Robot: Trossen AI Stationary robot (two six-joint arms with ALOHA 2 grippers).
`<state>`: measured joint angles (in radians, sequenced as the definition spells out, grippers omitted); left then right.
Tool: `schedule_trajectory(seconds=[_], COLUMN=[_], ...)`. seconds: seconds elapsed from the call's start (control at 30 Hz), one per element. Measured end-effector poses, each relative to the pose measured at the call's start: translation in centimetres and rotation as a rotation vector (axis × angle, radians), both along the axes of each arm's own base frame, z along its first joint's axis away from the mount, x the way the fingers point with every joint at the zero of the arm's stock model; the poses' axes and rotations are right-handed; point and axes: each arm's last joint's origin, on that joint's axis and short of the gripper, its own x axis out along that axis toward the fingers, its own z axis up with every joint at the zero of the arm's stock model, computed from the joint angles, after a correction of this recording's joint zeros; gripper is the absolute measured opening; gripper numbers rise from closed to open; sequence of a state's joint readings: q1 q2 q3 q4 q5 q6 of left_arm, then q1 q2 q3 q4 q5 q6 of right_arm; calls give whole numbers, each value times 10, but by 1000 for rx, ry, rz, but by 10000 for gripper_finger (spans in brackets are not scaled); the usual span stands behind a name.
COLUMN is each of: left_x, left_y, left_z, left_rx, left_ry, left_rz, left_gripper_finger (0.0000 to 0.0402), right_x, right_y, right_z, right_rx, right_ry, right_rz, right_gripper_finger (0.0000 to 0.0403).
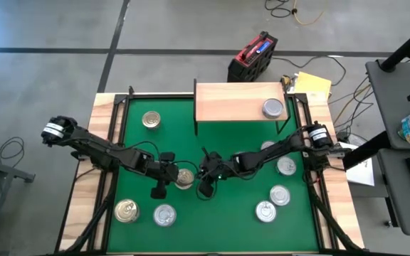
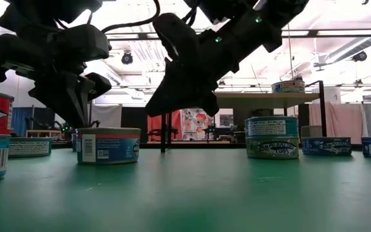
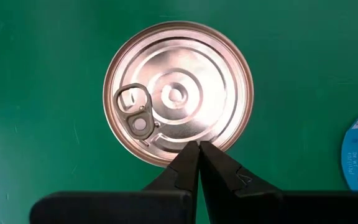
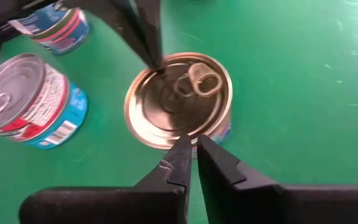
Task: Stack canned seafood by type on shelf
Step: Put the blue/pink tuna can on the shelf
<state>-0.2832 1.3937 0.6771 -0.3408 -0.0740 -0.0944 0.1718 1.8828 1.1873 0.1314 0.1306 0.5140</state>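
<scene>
A gold-topped can (image 1: 184, 178) stands upright on the green mat (image 1: 226, 227), between my two grippers. My left gripper (image 1: 164, 179), shut, comes at it from the table's left; its tips show at the lid's rim (image 3: 199, 146). My right gripper (image 4: 193, 144), shut, hangs just off the can's right side, a little above it (image 2: 163, 103). The shelf (image 1: 233, 103), a light-wood board on black legs, stands at the far edge with one silver-topped can (image 1: 274, 108) on it. Other cans stand on the mat: (image 1: 151, 119), (image 1: 127, 210), (image 1: 164, 215). My left gripper sets its shut fingertips (image 4: 156, 62) on the gold can's lid, right at the rim (image 4: 143, 79), on the side away from the pull tab. The fingers slant down from the table's left. The can stands flat on the mat.
More cans stand on the mat's right half (image 1: 287, 166), (image 1: 280, 195), (image 1: 265, 210). Two labelled cans (image 4: 33, 99) stand close by the gold one. A wooden border (image 1: 84, 178) and black rails frame the mat; a red and black box (image 1: 251, 57) lies beyond the far edge.
</scene>
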Motion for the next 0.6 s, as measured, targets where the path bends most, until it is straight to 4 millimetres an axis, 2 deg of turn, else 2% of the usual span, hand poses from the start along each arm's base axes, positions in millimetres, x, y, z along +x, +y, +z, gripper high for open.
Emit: schedule_trajectory(seconds=[0.17, 0.43, 0.6], left_x=[-2, -4, -3], left_y=[-3, -3, -3], left_z=[-2, -6, -8], left_rx=[3, 9, 4], left_ry=[2, 6, -19], left_rz=[-10, -15, -12], left_gripper_finger=[0, 0, 0], right_x=[1, 3, 6], right_y=[-3, -13, -17], right_z=[0, 1, 5], right_rx=[9, 58, 31], right_ry=[-1, -14, -68], right_rz=[-2, -63, -49], right_gripper_finger=[77, 191, 254])
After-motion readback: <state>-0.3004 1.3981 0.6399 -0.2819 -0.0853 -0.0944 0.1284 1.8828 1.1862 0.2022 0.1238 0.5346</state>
